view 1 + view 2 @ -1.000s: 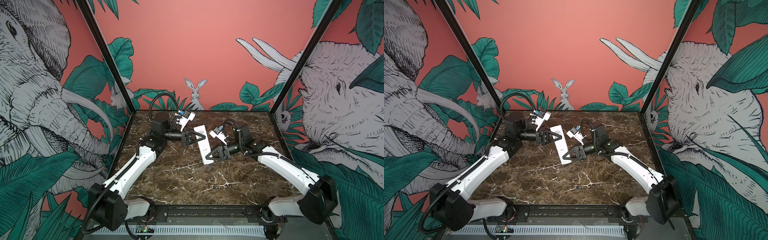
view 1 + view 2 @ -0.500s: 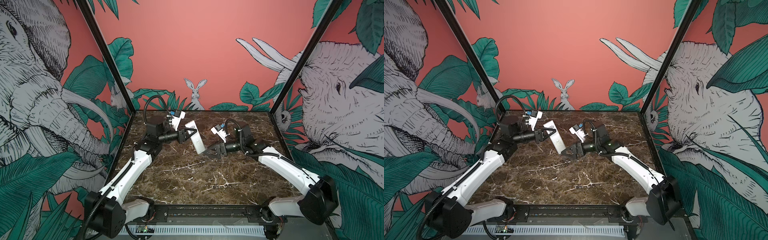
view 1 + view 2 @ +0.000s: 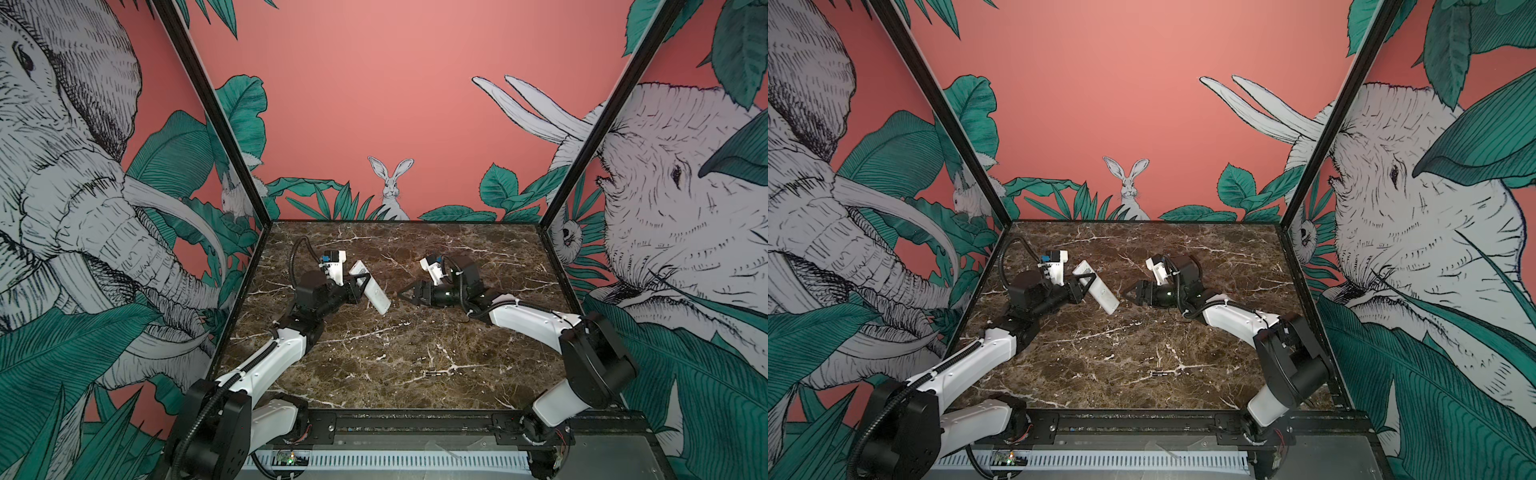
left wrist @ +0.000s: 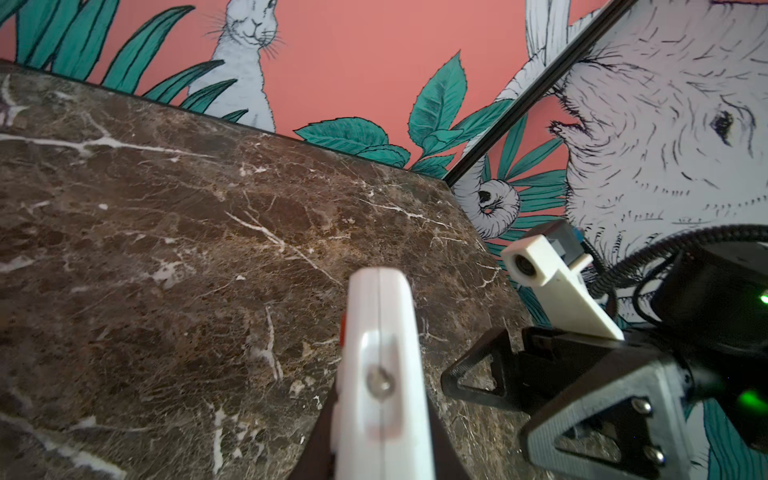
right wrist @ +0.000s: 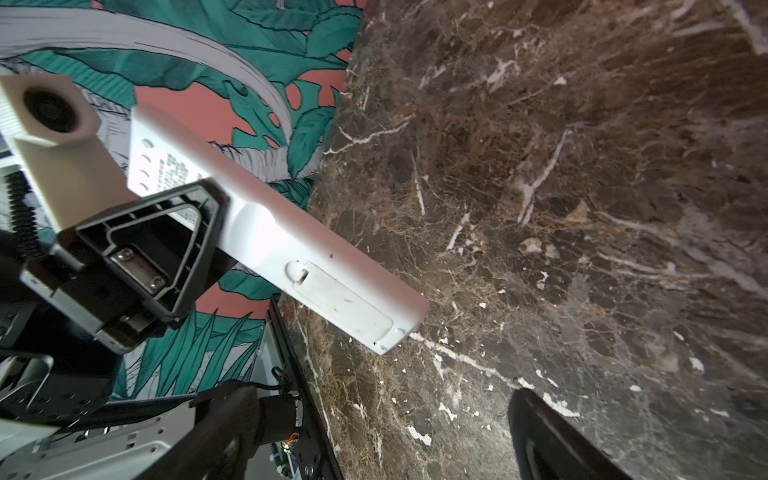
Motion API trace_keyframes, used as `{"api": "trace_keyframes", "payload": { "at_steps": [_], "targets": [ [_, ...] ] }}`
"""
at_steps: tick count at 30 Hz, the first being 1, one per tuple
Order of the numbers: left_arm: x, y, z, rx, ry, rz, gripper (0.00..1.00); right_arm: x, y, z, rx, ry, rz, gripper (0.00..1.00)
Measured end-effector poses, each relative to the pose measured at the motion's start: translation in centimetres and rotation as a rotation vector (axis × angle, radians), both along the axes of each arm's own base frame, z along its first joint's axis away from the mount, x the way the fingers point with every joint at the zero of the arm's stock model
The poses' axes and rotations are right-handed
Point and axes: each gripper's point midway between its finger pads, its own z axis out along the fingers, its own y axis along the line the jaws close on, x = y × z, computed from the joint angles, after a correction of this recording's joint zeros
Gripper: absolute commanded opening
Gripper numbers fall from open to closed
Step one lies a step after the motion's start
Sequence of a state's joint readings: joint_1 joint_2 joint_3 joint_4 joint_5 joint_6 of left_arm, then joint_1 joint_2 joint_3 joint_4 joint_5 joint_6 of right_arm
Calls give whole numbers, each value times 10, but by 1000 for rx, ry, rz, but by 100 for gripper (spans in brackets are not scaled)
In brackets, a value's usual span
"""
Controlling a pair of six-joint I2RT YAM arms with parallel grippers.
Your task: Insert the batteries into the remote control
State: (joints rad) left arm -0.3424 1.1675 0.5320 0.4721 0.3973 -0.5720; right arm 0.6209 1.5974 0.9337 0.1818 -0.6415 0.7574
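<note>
My left gripper (image 3: 360, 287) is shut on the remote control (image 3: 372, 293), a slim white bar held tilted above the marble table (image 3: 415, 332). In the right wrist view the remote control (image 5: 286, 249) shows its plain back, with the battery cover (image 5: 343, 303) in place. In the left wrist view its end (image 4: 380, 365) stands up between my closed fingers. My right gripper (image 3: 409, 296) is open and empty, a short gap to the right of the remote's lower end. A tiny dark battery (image 3: 1158, 373) lies on the marble near the front middle.
Printed walls close in the table on the left, back and right. A black rail (image 3: 415, 424) runs along the front edge. The left arm (image 3: 282, 349) and the right arm (image 3: 528, 324) reach in from the front corners.
My right gripper has opened, let go of the remote's lower end and moved down and slightly to the left. My left gripper has carried the remote down and to the left.
</note>
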Motion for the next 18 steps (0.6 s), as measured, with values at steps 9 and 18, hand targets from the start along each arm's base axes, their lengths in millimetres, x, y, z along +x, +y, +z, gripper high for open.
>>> {"api": "trace_keyframes", "payload": {
  "at_steps": [9, 18],
  "targets": [
    [-9, 21, -49, -7, 9, 111, 0, -4, 35, -34, -95, 31, -44, 80],
    [-12, 29, -48, -15, -64, 151, 0, 0, 59, -61, -98, 102, -70, 76]
  ]
}}
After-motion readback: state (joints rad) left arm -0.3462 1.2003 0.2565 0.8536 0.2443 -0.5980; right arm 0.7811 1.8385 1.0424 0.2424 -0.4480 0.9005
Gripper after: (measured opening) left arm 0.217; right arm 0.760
